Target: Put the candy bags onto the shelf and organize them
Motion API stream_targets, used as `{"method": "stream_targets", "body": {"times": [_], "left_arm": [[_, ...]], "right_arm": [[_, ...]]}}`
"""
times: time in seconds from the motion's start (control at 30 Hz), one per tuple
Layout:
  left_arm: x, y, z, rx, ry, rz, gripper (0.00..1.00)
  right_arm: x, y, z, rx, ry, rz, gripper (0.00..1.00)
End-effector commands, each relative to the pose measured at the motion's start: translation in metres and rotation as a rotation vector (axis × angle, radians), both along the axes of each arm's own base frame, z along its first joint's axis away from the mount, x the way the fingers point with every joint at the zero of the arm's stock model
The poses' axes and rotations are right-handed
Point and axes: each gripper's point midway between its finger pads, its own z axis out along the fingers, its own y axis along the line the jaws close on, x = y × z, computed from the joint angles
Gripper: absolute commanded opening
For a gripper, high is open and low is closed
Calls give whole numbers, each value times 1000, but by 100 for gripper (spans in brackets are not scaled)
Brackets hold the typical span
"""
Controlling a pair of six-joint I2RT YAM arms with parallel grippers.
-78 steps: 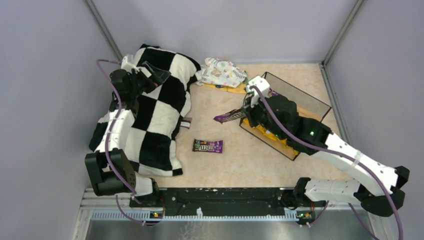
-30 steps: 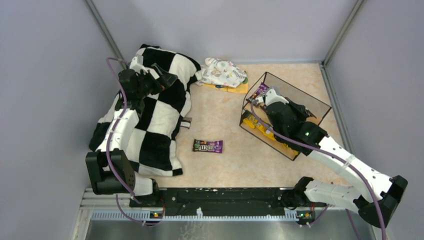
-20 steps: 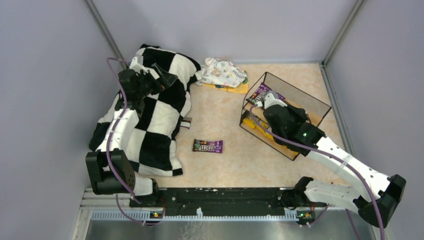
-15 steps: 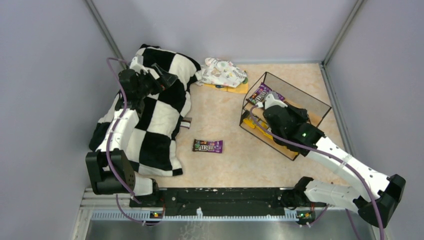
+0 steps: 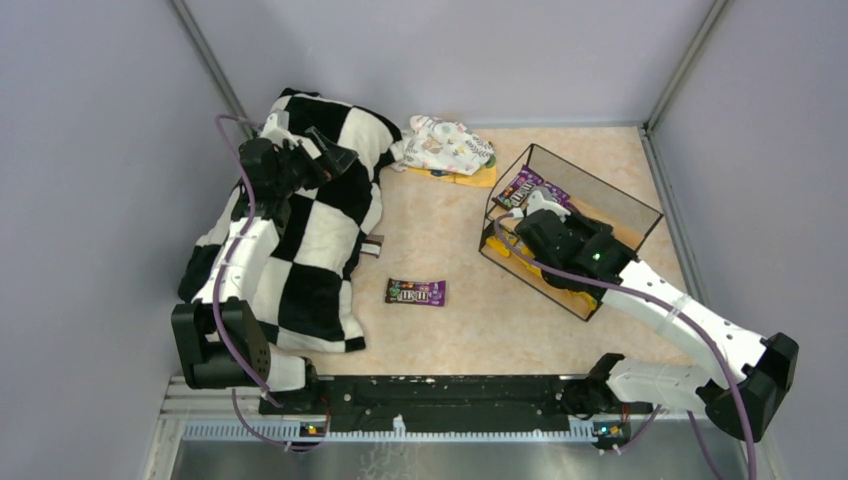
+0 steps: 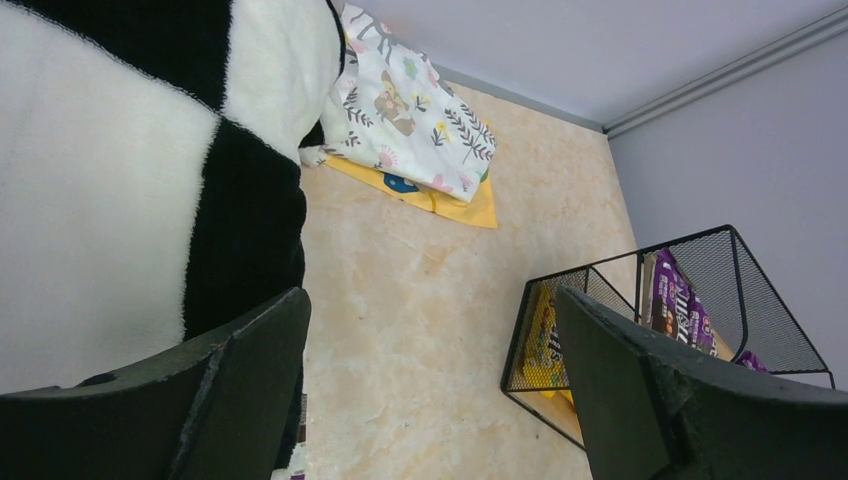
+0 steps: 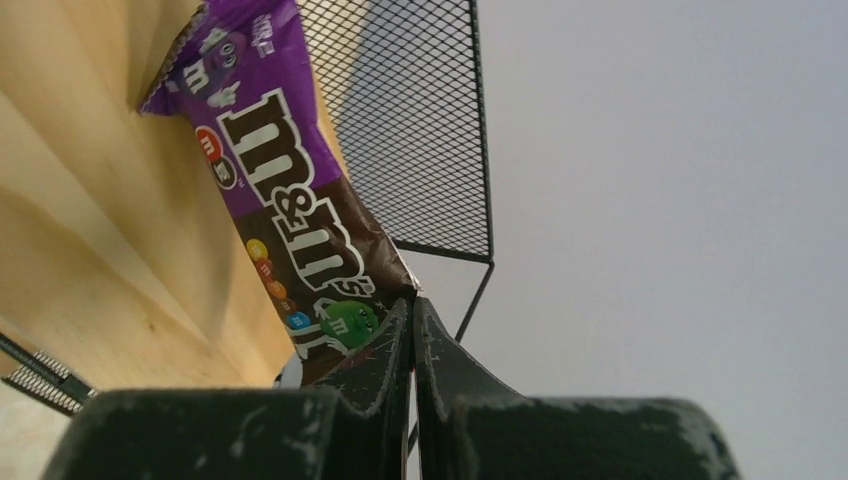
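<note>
The shelf (image 5: 640,213) stands at the right, its wooden board (image 7: 90,250) close in the right wrist view. My right gripper (image 5: 513,207) reaches into its upper tier; its jaws (image 7: 412,302) are shut, pinching the corner of a purple candy bag (image 7: 290,190) that lies on the board (image 5: 524,186). Yellow candy bags (image 5: 548,277) lie on the lower tier (image 6: 544,345). Another purple candy bag (image 5: 416,292) lies flat on the table. My left gripper (image 5: 326,152) hangs open and empty over the checkered blanket (image 5: 300,240), fingers wide apart (image 6: 430,330).
A white floral cloth bundle (image 5: 448,143) lies on an orange sheet (image 5: 474,180) at the back. A small packet end (image 5: 372,247) sticks out from under the blanket's right edge. Grey walls close in the back and both sides.
My right gripper carried the purple bag from over the table into the shelf's upper tier, then drew back slightly. The left arm shifted a little to the right.
</note>
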Motion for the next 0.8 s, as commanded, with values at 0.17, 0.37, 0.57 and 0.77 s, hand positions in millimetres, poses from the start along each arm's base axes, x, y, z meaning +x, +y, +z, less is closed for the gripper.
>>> {"method": "stream_targets", "body": {"times": [0.17, 0.37, 0.57, 0.77], "left_arm": [[2, -6, 24, -1, -69, -29, 98], [2, -8, 23, -6, -66, -34, 98], [2, -9, 23, -6, -67, -39, 98], [2, -10, 24, -2, -70, -40, 98]], "right_arm": [[-7, -10, 5, 30, -45, -96, 0], [-14, -13, -7, 76, -36, -162, 0], [-18, -3, -30, 159, 58, -171, 0], [-19, 13, -29, 330, 75, -151, 2]]}}
